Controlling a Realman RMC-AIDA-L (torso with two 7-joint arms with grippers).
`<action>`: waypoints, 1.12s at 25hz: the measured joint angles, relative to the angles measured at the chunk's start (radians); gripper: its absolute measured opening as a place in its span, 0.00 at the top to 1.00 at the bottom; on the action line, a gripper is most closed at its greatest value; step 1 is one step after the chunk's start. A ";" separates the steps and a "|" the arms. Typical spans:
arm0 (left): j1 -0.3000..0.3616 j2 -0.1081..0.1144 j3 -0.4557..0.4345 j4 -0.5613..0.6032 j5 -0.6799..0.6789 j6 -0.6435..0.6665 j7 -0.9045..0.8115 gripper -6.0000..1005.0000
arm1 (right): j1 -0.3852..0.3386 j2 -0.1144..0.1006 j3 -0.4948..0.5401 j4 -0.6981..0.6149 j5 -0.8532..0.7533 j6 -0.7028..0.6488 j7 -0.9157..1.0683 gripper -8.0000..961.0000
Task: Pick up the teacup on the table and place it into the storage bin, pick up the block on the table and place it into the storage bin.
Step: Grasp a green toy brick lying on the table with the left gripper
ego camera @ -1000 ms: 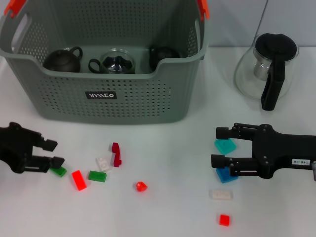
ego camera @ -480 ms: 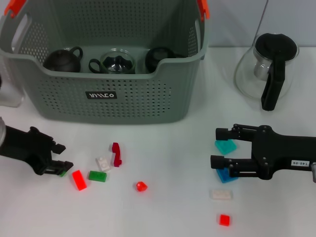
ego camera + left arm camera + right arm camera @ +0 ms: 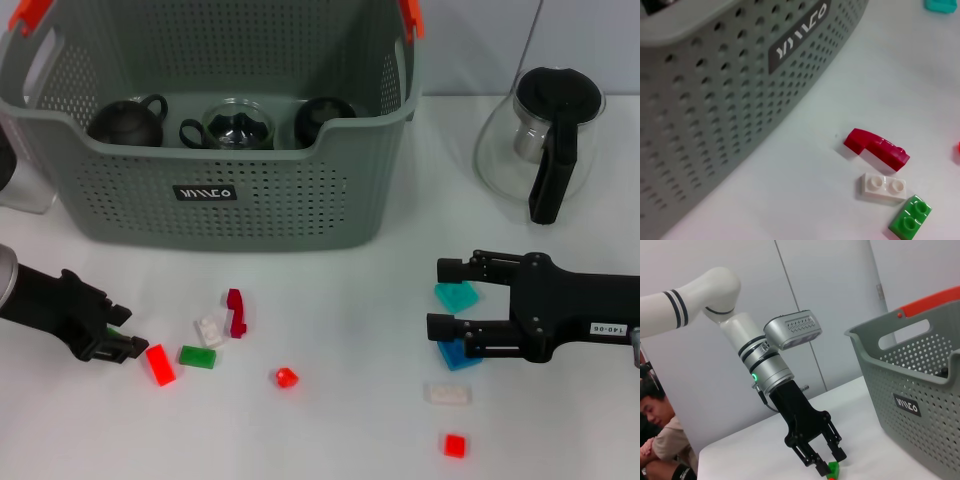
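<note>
Block pick, L arm nearest, fingers round green brick.
Left gripper point(image 3: 122, 338) seen part open by green block point(image 3: 833, 469) at table's 8 o'clock; storage bin point(image 3: 215, 190) lies toward 12–1 o'clock; right gripper point(image 3: 438, 297) spread, idle.

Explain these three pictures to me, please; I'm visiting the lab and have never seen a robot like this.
This is a two-armed robot at a white table. One picture looks down from its head; the other two come from cameras on its wrists. A grey storage bin holding dark teaware stands at the back, a glass jug beside it, small coloured blocks scattered in front. The left hand is down at a green block; the right hand is open beside a teal block, holding nothing.
</note>
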 joint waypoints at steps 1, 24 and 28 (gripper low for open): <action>0.000 0.000 -0.002 -0.001 0.000 0.000 -0.001 0.51 | 0.001 0.000 -0.001 0.000 0.000 0.000 0.000 0.13; 0.017 -0.002 -0.009 0.068 0.052 0.154 -0.065 0.51 | -0.004 -0.005 -0.003 0.000 0.000 0.000 0.000 0.13; 0.043 -0.018 -0.014 0.117 0.040 0.115 -0.057 0.51 | -0.003 -0.005 -0.003 0.000 0.000 0.000 -0.001 0.13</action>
